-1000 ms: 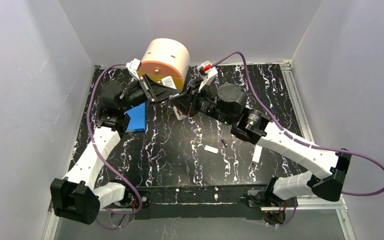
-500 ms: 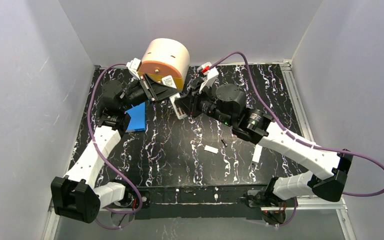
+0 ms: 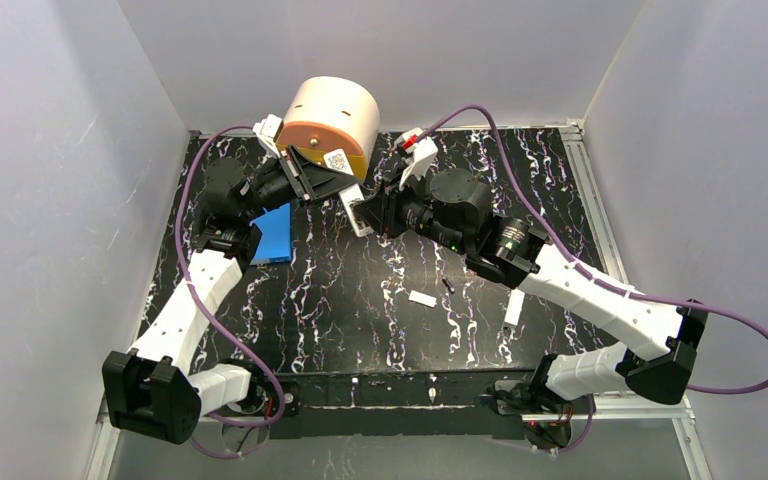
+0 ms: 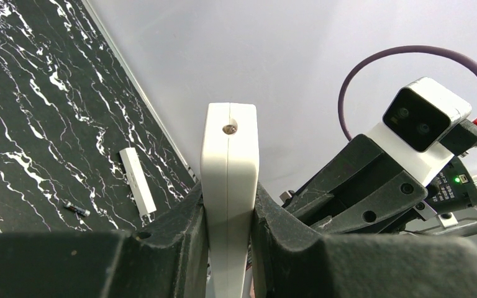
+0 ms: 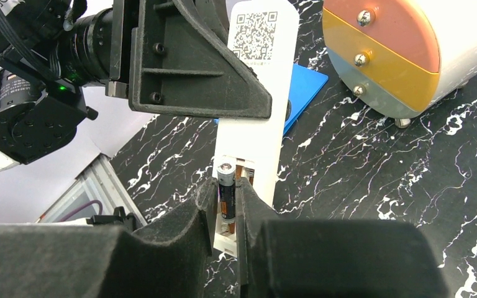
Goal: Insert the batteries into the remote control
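Observation:
The white remote control (image 5: 258, 124) is held off the table, its back with a QR label facing my right wrist camera and its battery bay (image 5: 241, 169) open. My left gripper (image 4: 228, 214) is shut on its front and back faces; from above the remote (image 3: 356, 213) shows between both arms. My right gripper (image 5: 226, 208) is shut on a dark battery (image 5: 226, 189), upright, its lower end at the open bay. Seen from above, the right gripper (image 3: 370, 216) touches the remote's end. A second battery (image 3: 447, 284) lies on the table.
A small white cover piece (image 3: 422, 298) and a longer white bar (image 3: 513, 308) lie near the loose battery. A blue pad (image 3: 275, 235) lies under the left arm. A round beige and orange drum (image 3: 330, 125) stands at the back. Grey walls enclose the table.
The right gripper has moved only slightly with the battery, still at the remote's open bay. The left gripper has held the remote still.

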Controlling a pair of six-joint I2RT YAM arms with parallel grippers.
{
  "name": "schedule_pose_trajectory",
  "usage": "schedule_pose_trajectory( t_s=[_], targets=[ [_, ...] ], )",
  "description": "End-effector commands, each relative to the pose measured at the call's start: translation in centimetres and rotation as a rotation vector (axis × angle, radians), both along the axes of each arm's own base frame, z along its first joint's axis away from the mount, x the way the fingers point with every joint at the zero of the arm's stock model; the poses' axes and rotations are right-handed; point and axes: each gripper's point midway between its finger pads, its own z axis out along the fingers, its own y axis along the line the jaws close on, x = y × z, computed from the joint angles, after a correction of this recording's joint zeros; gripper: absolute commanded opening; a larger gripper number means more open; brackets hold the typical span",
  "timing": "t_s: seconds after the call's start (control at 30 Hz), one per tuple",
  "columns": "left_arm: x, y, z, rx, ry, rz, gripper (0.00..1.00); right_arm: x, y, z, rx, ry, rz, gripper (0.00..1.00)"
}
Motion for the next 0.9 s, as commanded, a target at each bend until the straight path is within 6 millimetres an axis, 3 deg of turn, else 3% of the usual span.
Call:
schedule_pose_trajectory(
  t_s=[0.0, 0.33, 0.87],
  targets=[
    [-0.8, -0.1, 2.3, -0.020, -0.070, -0.023, 0.00, -0.3, -0.1, 2.8, 0.057, -0.052, 0.008, 0.26],
    [-0.9, -0.1, 2.2, -0.029, -0.063, -0.025, 0.00, -0.2, 0.6, 2.0, 0.049, -0.044, 0.022, 0.27],
    [-0.8, -0.1, 2.4, -0.037, -0.060, -0.028, 0.00, -0.6, 0.1, 6.0, 0.204, -0.005, 0.010, 0.49]
  ],
)
